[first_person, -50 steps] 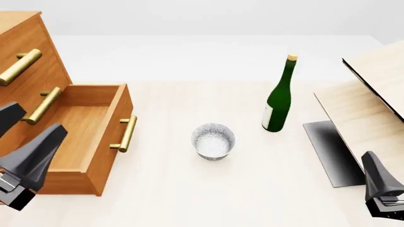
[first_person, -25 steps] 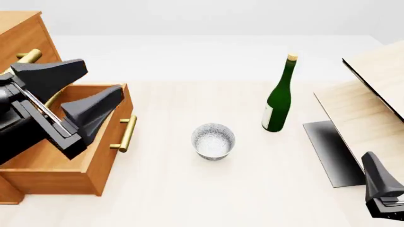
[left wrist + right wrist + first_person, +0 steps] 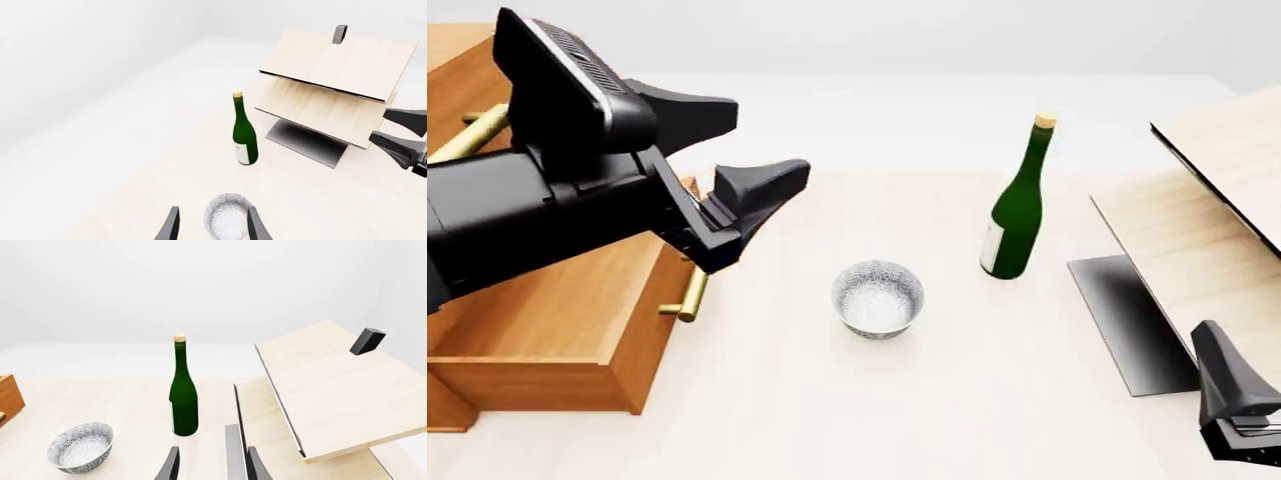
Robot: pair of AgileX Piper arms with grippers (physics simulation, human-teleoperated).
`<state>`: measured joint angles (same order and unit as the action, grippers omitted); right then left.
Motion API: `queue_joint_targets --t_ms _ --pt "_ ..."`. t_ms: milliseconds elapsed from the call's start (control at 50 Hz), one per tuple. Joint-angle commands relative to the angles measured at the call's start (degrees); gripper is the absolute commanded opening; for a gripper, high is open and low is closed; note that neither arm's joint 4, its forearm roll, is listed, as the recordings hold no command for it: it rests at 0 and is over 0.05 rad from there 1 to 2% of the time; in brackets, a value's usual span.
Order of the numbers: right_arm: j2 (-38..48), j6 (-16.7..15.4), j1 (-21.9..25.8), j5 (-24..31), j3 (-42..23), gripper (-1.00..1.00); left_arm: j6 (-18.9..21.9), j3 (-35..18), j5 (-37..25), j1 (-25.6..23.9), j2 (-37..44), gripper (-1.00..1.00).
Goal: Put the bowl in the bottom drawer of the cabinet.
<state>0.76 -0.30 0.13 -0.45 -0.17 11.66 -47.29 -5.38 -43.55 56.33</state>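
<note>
Since half a second earlier, the left gripper (image 3: 737, 152) had swung off the open bottom drawer (image 3: 561, 330) toward the table's middle, jaws spread and holding nothing. Ahead of and below those jaws the bowl (image 3: 878, 297) stood untouched on the table (image 3: 827, 420), so the grasp looked next. Beyond the bowl stood the bottle (image 3: 1016, 203). Low at the near edge, the right gripper (image 3: 210, 465) showed parted jaws, idle.
</note>
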Motion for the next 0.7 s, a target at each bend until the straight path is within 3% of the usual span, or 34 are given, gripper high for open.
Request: queue_joint_targets --t_ms 20,160,200,700 --pt "0.12 -0.01 0.01 -0.11 -0.02 1.0 1.38 -6.3 -5.24 -0.46 6.66 1.0" --pt "0.17 0.01 0.01 -0.15 -0.03 1.0 2.33 -9.77 -8.84 -0.79 10.72 1.0" --pt "0.18 0.0 0.01 -0.15 -0.03 1.0 0.76 -11.04 -9.97 -1.16 12.77 1.0" --pt "0.19 0.01 0.02 -0.16 -0.03 1.0 -0.1 -17.16 -13.63 -2.01 24.32 1.0"
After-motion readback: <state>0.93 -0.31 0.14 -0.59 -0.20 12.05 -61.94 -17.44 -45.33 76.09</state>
